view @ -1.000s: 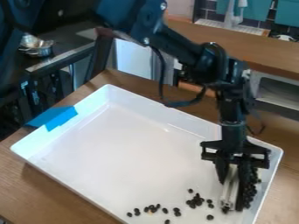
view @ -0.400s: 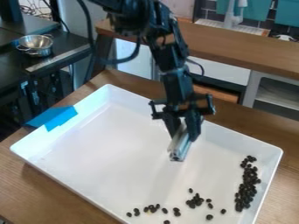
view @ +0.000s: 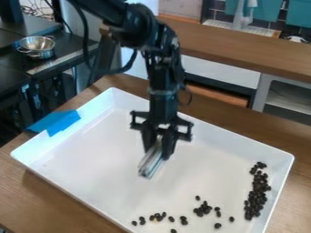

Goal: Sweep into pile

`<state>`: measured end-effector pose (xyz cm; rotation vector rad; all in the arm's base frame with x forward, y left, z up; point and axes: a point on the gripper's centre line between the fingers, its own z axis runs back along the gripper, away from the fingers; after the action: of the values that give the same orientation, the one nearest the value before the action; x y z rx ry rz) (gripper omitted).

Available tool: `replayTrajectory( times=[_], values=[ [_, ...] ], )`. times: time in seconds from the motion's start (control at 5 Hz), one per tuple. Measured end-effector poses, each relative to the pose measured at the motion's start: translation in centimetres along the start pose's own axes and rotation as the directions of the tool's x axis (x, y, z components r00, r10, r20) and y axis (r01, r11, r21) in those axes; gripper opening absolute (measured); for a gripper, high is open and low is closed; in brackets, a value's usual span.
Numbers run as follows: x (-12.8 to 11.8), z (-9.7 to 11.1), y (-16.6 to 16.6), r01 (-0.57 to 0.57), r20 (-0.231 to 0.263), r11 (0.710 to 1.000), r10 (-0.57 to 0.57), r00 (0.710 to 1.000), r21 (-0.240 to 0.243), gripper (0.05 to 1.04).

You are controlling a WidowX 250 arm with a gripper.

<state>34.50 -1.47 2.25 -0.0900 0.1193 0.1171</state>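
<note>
The arm (view: 162, 79) has carried the bar (view: 150, 166) leftward across the tray (view: 103, 150), away from the heap (view: 258, 195), while the beans lie as they did. Nearest the camera, the loose row (view: 142, 220) sits close to the tray's near side, so a low, angled stroke could pin beans there or scatter them. The small cluster (view: 204, 208) could slip past the bar's narrow end if it comes in crooked. Along the right wall, an overlong push could break up the heap. Farther back, the jaws are partly closed on the bar, which may twist under load. The tray's nearest corner is cut off, the bar's upper part is hidden between the jaws, and its lower end, blurred, is perhaps just clear of the tray.
</note>
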Motion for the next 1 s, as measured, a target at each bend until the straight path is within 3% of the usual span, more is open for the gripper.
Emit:
replayTrajectory(
  times=[0.2, 0.4, 0.8, 1.0],
  values=[
    [-1.3, -2.3, 0.9, -0.037, 0.0, 0.998, 0.037, 0.999, 0.041, 0.38],
    [-2.4, -1.7, 1.2, -0.053, 0.026, 0.997, 0.051, 0.998, 0.055, 0.38],
    [-4.7, -0.8, 1.4, -0.025, 0.023, 0.998, 0.024, 0.999, 0.056, 0.38],
    [-5.3, -1.5, 0.9, -0.029, 0.022, 0.998, 0.028, 0.999, 0.058, 0.38]
  ],
)
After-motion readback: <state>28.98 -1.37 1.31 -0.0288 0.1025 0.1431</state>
